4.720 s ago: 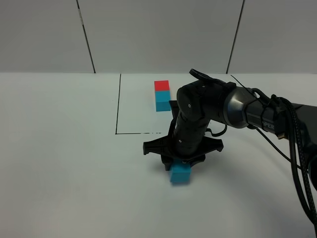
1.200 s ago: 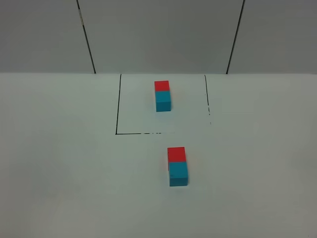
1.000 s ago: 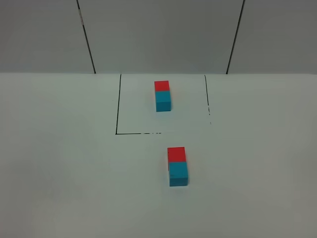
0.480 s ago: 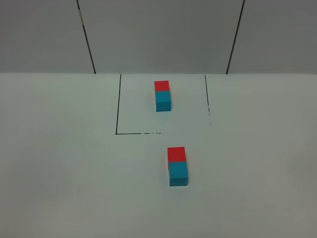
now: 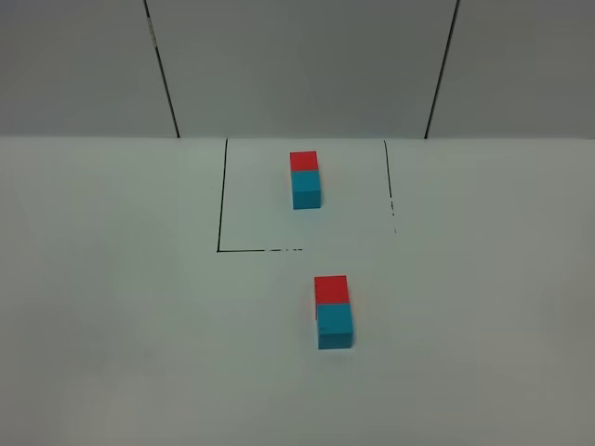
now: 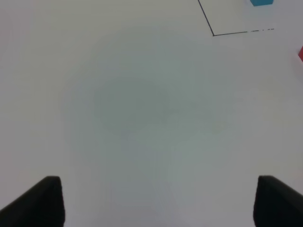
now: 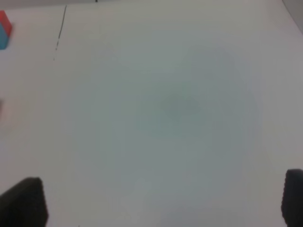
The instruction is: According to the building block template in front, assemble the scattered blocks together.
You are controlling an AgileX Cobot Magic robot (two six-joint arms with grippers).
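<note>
White table [image 5: 112,325] with the black-lined square outline [image 5: 221,204] at the far side; inside it stands the building block template [image 5: 305,180], red cube behind cyan cube. Just outside the outline's near edge, toward the camera, the scattered blocks sit touching in the same order: red cube [image 5: 331,289] behind, cyan cube [image 5: 336,325] in front, so the assembly appears complete. The cubes look rigid, light and matte, unlikely to slip; each is best taken across two opposite flat side faces. Left gripper [image 6: 151,201] and right gripper [image 7: 161,201] each stand wide open above bare table, holding nothing, well away from the blocks.
</note>
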